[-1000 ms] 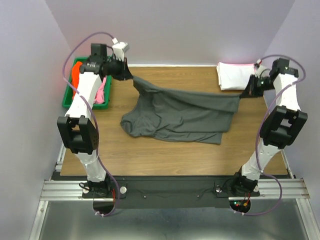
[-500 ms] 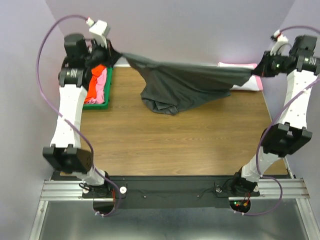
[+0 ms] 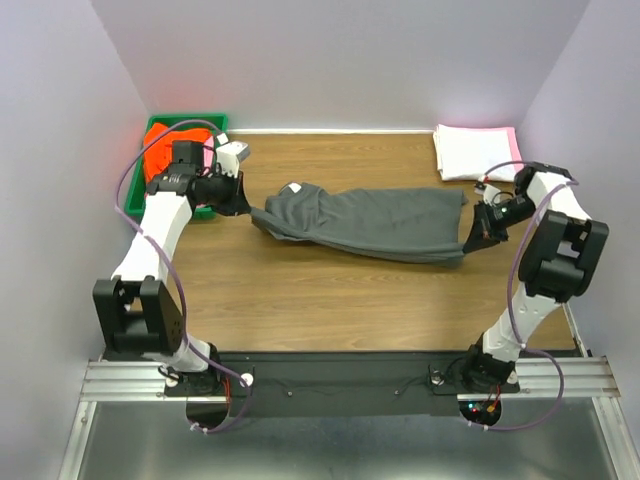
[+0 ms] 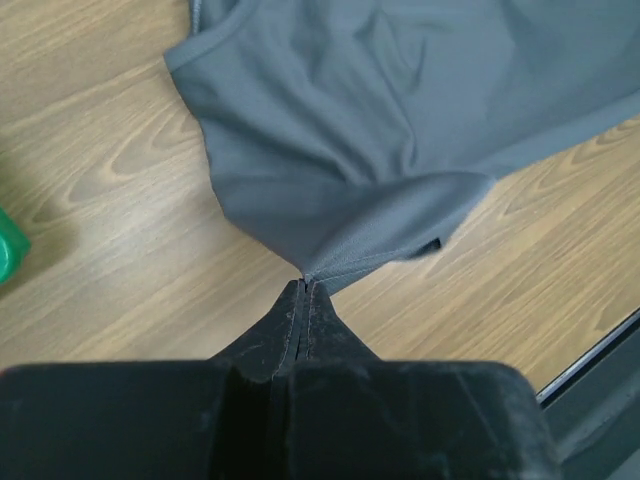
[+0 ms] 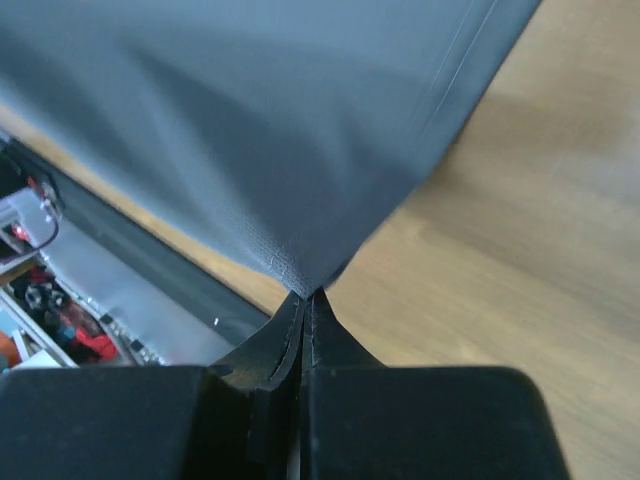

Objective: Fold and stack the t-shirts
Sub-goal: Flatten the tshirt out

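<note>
Shirt being lowered: the charcoal grey t-shirt [image 3: 372, 222], held high between the arms half a second ago, now partly lies stretched across the counter [image 3: 330, 300], long and narrow, with its left end bunched. Both ends are held: left fingers [image 4: 287, 335] pinched shut on one corner, right fingers [image 5: 330, 338] clamped on the opposite hem corner. It is probably doubled lengthwise, though layers read poorly from above. Lay-down still under way; folds remain. The folded white t-shirt [image 3: 470, 152] waits at the far right corner.
</note>
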Robot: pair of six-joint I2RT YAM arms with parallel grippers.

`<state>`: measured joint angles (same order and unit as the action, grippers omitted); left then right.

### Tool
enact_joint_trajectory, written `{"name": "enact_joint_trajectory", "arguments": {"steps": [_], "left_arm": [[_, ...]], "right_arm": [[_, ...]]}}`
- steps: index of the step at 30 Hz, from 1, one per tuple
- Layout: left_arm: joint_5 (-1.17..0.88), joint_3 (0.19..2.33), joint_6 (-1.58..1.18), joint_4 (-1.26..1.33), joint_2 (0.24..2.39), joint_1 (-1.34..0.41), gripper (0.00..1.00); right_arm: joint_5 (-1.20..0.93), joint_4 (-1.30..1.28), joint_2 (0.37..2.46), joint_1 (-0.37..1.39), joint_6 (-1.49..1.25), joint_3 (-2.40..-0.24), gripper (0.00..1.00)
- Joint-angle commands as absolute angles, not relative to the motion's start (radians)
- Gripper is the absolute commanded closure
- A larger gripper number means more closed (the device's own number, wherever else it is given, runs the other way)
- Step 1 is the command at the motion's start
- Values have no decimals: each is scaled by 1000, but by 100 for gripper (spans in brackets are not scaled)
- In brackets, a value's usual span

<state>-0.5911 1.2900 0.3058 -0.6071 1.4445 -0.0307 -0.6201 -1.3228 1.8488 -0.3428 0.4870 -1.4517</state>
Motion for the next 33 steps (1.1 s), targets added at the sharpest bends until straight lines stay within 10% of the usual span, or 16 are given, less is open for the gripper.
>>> {"name": "enact_joint_trajectory", "arguments": {"steps": [1, 9, 17, 33], "left_arm": [[-577, 1389, 275, -601, 1587, -17, 100], [-532, 1578, 232, -604, 1841, -15, 100], [-525, 1583, 238, -604, 1898, -15, 100], [-552, 1514, 236, -574, 1862, -15, 100]], "right_arm": [[-598, -1220, 1949, -299, 410, -1560, 99], [-548, -1152, 2132, -201, 344, -1687, 99], [-526, -1154, 2036, -202, 337, -1666, 54], [-522, -1072, 1945, -199, 304, -1433, 57]]}}
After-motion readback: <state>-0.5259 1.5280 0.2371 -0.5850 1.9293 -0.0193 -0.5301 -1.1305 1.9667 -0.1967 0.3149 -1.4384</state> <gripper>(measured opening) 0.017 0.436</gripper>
